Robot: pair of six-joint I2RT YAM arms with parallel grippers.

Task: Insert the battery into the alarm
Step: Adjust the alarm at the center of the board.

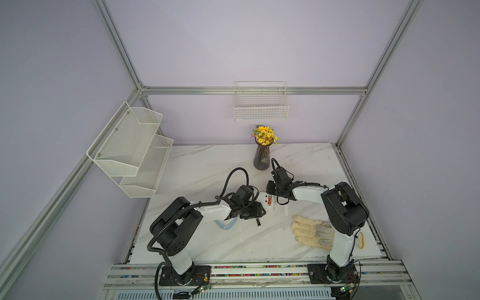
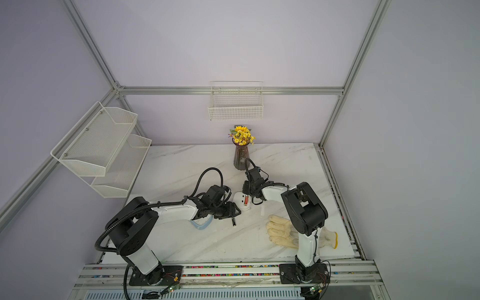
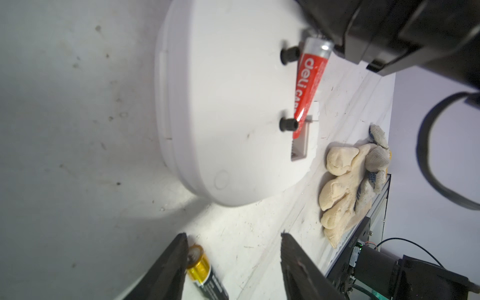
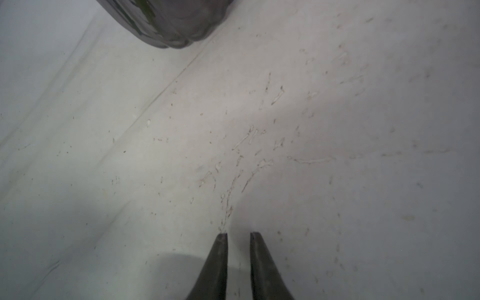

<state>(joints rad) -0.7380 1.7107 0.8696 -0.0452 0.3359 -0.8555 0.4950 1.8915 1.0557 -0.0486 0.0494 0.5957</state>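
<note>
While the left wrist view looks low across the table, the white alarm lies on it back-up, and the red battery is only half seated. One end is down in the open compartment, while the silver end tilts up toward the black body of the other arm; whether they touch I cannot tell. The left gripper stands wide and empty just short of the alarm, with one finger beside a black-and-gold battery lying on the table. A cream glove lies farther off.

From the right wrist view, the right gripper has its fingers nearly together, with a narrow gap and nothing in it. It is over bare table, and the foot of a dark vase is beyond.

In both top views the alarm sits between the two grippers, the red battery showing on its back.

My reading is that the battery is small, stiff and smooth, so it is apt to roll or slip. It is best pinched across its red middle, or simply pressed down at the raised end. The alarm looks like light plastic that may skid, so steady it by its rim
</note>
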